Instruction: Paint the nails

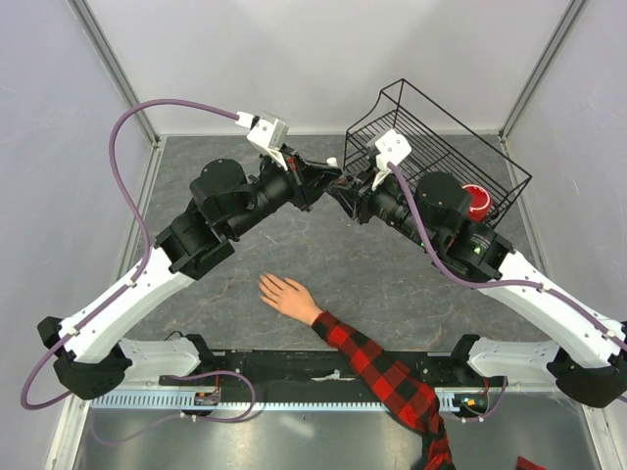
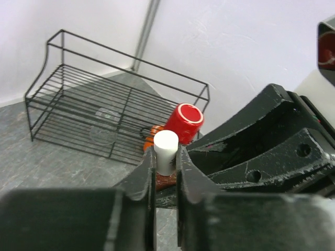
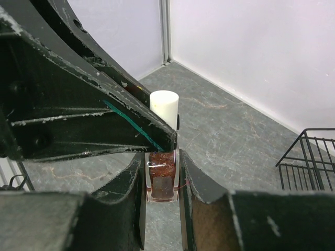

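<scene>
Both arms meet high over the middle of the table (image 1: 323, 257), tip to tip. The right fingers (image 3: 137, 180) are clamped on the glass body of the dark red bottle (image 3: 162, 178), holding it upright off the table. The left fingers (image 2: 148, 170) are nearly shut, right at its white cap (image 2: 166, 150), which stands on top of the bottle. Well in front of them, down by the arm bases, the pale hand (image 1: 286, 296) lies flat on the table with fingers spread, and the plaid sleeve (image 1: 382, 372) runs off toward the near right. The nails (image 1: 263, 284) sit at those fingertips, too small to make out. Back right, the wire basket (image 1: 446, 137) carries a red cup (image 1: 477, 201).
</scene>
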Robot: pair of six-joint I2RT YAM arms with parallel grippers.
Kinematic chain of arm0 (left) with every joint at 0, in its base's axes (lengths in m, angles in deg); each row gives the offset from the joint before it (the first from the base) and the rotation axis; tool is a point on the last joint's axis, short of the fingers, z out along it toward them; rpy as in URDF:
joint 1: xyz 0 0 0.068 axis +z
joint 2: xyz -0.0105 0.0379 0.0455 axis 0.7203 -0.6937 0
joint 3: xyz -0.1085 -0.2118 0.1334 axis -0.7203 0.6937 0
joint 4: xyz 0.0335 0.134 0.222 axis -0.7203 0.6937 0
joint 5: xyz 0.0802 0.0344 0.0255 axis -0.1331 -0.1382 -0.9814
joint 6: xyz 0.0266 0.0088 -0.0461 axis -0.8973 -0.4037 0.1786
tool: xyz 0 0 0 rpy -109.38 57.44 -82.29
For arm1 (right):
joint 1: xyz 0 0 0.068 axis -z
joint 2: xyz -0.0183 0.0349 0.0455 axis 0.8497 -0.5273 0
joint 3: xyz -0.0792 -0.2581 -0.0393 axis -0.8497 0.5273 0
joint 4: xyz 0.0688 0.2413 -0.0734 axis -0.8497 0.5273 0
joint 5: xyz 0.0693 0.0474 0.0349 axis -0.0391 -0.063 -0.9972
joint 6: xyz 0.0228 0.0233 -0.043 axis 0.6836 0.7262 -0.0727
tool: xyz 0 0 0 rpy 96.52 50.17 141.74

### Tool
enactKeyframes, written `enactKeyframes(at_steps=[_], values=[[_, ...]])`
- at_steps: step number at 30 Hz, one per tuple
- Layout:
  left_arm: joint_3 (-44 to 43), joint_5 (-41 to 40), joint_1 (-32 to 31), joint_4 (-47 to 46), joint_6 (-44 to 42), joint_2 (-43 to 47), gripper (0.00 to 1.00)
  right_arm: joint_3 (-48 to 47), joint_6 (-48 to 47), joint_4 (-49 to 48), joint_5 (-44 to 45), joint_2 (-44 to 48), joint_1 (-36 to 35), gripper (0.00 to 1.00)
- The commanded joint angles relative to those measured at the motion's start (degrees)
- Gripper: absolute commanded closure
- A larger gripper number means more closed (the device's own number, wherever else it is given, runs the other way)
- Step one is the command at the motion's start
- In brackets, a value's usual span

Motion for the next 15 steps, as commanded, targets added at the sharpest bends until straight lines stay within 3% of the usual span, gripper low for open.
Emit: enactKeyframes(at_steps=[1,2,3,5,6,9,11,15], values=[[-0.3,11.2,1.3,-2.1,-0.6,1.0,0.98,1.0,0.0,-6.2,-5.4,4.1,-0.4,1.0],[0.3,15.0,2.2,-3.8,0.8,1.3,0.98,1.4,0.0,-6.7,-7.6,4.8,-0.5,1.0],[2.1,24.9,5.1,-5.1,1.9,2.0,0.98,2.6,0.1,-7.9,-11.0,5.5,-0.4,1.0],[5.4,37.2,8.8,-9.4,6.4,2.5,0.98,4.2,0.8,-10.5,-17.1,8.3,-0.4,1.0],[6.3,48.6,12.4,-14.2,8.5,2.4,0.98,5.6,1.4,-10.8,-24.4,10.3,-0.4,1.0],[9.0,68.8,16.2,-25.8,15.7,1.4,0.98,7.2,8.0,-19.0,-34.3,12.7,-0.4,1.0],[10.0,73.5,16.8,-29.7,18.4,1.3,0.98,7.8,16.4,-27.1,-42.2,12.8,-0.5,1.0],[8.4,78.7,16.9,-33.9,22.2,0.6,0.98,10.4,25.2,-37.2,-46.7,13.1,-0.4,1.0]])
